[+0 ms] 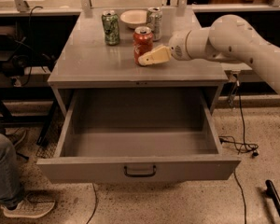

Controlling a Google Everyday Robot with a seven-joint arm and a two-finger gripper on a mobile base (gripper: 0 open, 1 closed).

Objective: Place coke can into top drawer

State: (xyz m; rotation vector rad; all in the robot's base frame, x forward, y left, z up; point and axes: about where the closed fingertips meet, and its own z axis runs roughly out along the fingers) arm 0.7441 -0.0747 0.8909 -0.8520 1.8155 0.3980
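At the far left edge a person's jeans leg and a pale shoe stand on the speckled floor, beside the front left corner of the top drawer. The drawer is pulled well out from under the grey bench. Its flat front panel faces the camera with a small dark handle at its centre, and nothing lies inside it.

On the bench top, towards the back, a green can stands upright. Just right of it is a shallow pale bowl, and right of that a silver-white can, also upright.

The coke can stands upright on the bench in front of the bowl and the silver-white can, nearer the front edge than they are, and not in the drawer. My fingers reach in from the right, low at the can's right side. The cream-coloured tip of one lies across the can's lower part and seems to touch it. Whether they are apart or clamped on the can I cannot tell.

My white arm runs from there up and away to the right edge of the frame, above the bench's right end. Below it, a thin black cable trails over the floor beside the drawer.
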